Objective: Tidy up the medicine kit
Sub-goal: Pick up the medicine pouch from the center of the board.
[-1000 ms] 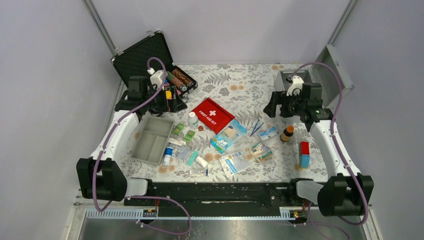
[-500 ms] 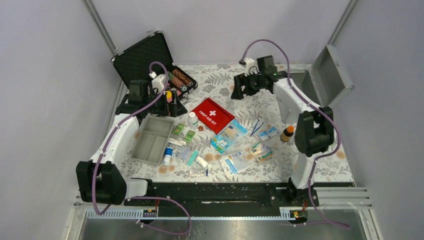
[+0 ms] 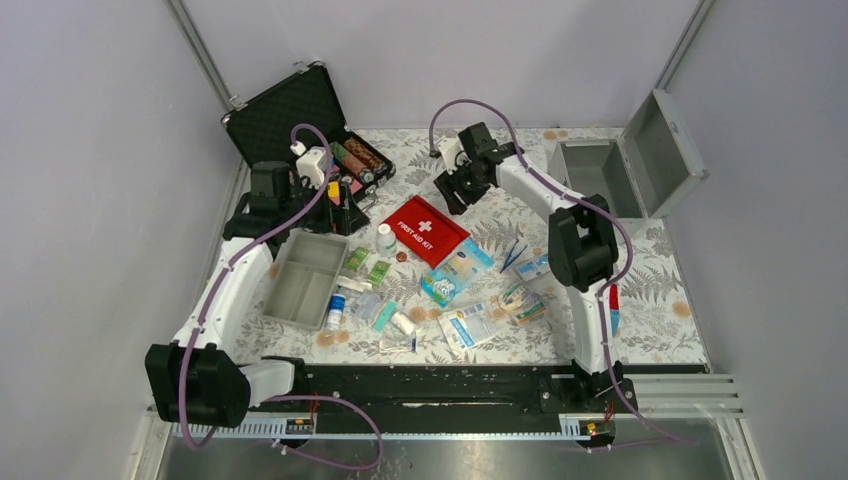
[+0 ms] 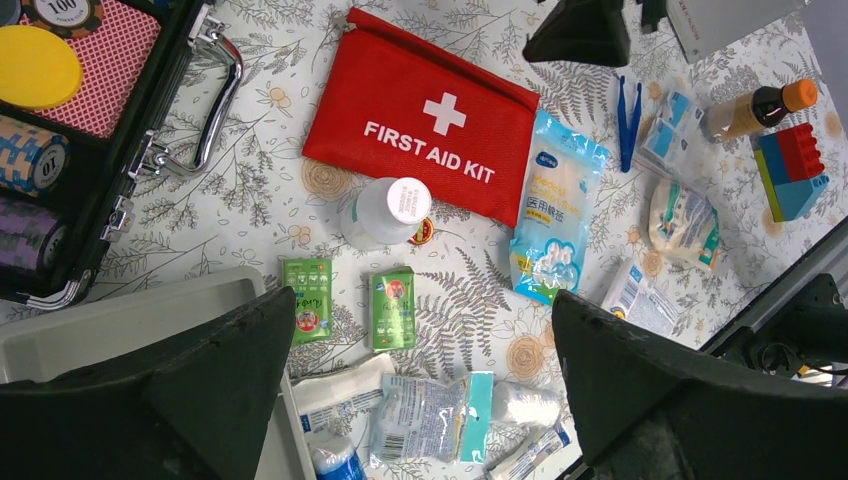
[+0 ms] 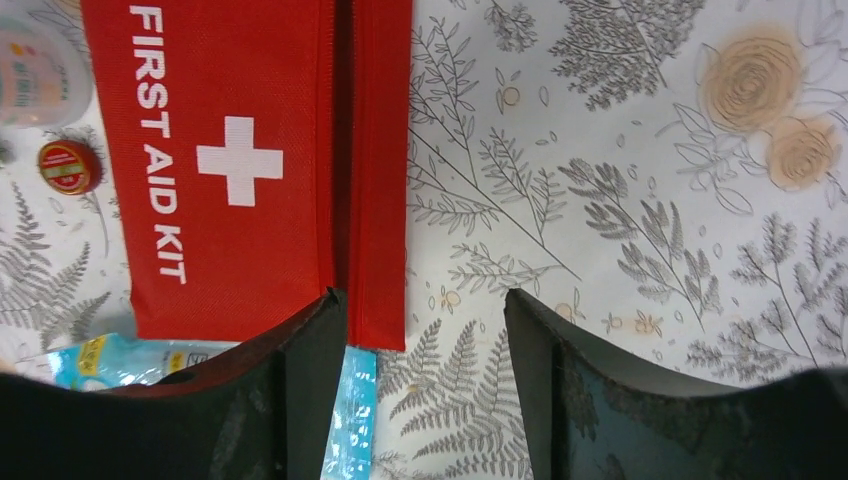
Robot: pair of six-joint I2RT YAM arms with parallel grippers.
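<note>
Left arm (image 3: 232, 285) and right arm (image 3: 530, 185): white links, black joint housings, a looping purple cable (image 3: 470, 103) apiece; black wedge-shaped fingers (image 4: 170, 390).

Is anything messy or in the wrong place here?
Yes. The silver-grey metal box at the far right stands open with nothing showing inside, while small packets and the red fabric first-aid pouch lie scattered across the flowered tablecloth. A red-and-blue toy block near them looks odd.

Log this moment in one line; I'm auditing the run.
left gripper: open, empty, above green packets | right gripper: open, empty, above pouch edge | kit: open, far from both
</note>
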